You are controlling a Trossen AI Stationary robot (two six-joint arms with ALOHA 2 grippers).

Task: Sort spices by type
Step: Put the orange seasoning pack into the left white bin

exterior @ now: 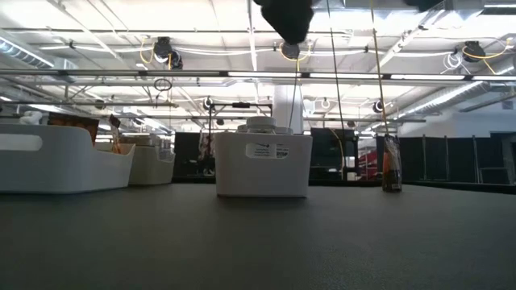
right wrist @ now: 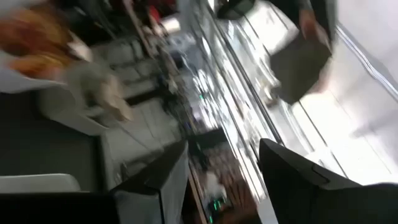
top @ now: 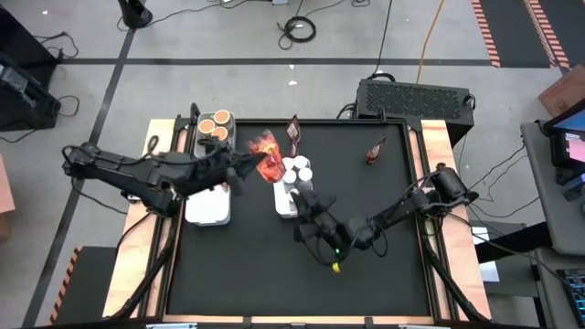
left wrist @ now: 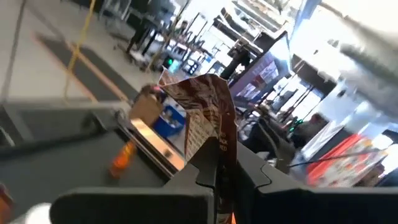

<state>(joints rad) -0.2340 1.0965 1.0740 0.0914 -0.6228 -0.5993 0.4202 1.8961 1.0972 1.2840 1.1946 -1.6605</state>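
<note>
jars (top: 297,170) in middle tray (top: 285,203) | tubs (top: 215,124) in left tray (top: 207,211) | packet (top: 375,152) probably upright, right

Matt black tabletop (top: 274,265), smooth white plastic trays (exterior: 262,165), crinkly glossy reddish-brown packet (left wrist: 208,118), bare wood table edges (top: 439,151)

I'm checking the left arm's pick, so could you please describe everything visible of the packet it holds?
The reddish-brown crinkly packet is pinched by its lower edge in the shut left gripper and stands upright above the fingers. It looks like creased foil with pale print on one face. In the high view it hangs above the table's far middle, beside the white-capped jars.
</note>
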